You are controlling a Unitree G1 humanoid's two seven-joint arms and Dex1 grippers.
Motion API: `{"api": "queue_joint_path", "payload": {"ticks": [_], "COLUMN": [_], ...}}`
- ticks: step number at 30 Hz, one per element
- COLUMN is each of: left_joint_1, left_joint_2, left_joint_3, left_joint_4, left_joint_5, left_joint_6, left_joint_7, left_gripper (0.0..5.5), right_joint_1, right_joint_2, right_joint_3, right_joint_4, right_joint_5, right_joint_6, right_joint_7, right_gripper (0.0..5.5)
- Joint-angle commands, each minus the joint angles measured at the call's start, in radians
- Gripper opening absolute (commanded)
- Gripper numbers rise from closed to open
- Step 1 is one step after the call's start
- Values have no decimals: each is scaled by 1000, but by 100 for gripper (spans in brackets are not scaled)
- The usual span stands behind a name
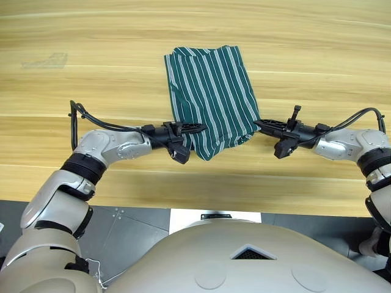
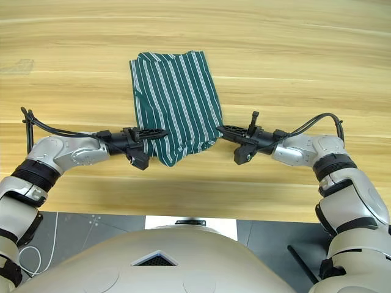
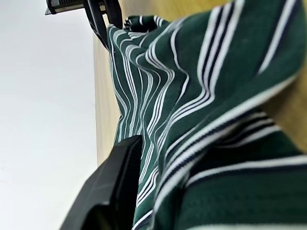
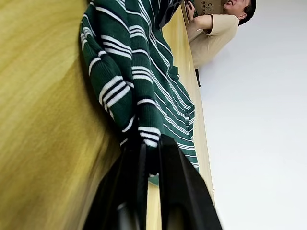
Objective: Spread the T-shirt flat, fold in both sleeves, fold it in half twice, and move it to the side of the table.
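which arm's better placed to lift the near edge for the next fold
Probably right: the right pincer visibly clamps the T-shirt at its near hem; the left pincer is still closing and has no hold yet.

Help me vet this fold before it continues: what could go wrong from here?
1. The right gripper pinches only a thin edge of the shirt, so it may slip out.
2. The near edge sags between it and the left gripper, so the fold could land creased or crooked.
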Motion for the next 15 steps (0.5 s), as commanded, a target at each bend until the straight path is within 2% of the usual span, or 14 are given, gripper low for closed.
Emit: {"api": "queue_joint_path", "payload": {"ticks": [1,15], "left_joint_1": [94,106], "left_joint_2": [-14,11], "left_joint_3": [-88,-62], "left_joint_4": [78,84], "left_joint_5": [109,83], "left_joint_6": [31,33], "left_joint_7": [-70,-70], "left_gripper": [107,31], "right_joint_1": [70,57], "right_joint_2": [35,46], "right_joint_3": [55,57], "right_joint_4": [46,52], "right_joint_5": [-81,-85], "right_joint_6": [68,70], "right_joint_7": [61,59], "right_gripper": [14,14]}}
